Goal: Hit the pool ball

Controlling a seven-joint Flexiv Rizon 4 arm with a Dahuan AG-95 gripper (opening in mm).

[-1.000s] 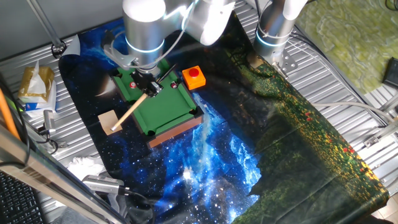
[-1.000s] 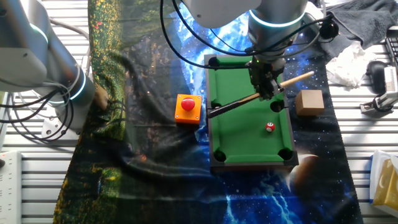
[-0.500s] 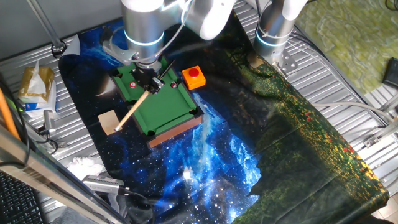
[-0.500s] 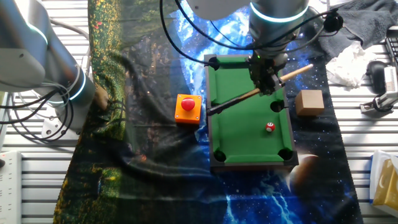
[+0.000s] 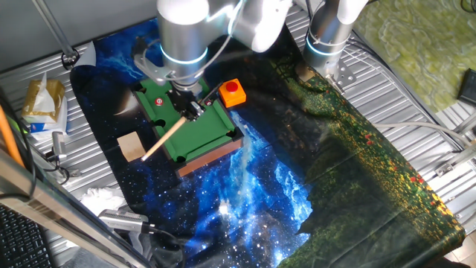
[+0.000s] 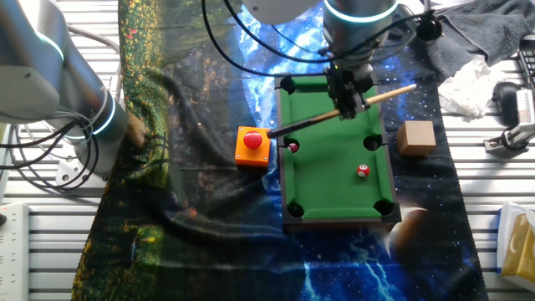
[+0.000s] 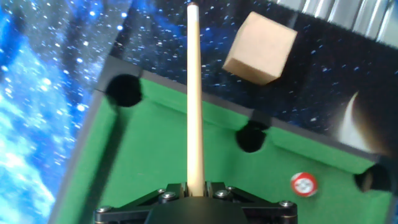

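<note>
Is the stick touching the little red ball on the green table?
Apart. In the other fixed view, bare green felt lies between the stick, shut in the tool, and the little red ball.

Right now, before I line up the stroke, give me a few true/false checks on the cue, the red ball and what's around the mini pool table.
1. The gripper holds the cue stick. True.
2. The pool ball lies on the green felt. True.
3. The cue is touching the pool ball. False: they are clearly apart.
4. The wooden block sits on the felt. False: it rests on the cloth beside the pool table.
5. The red button stands outside the table. True.
</note>
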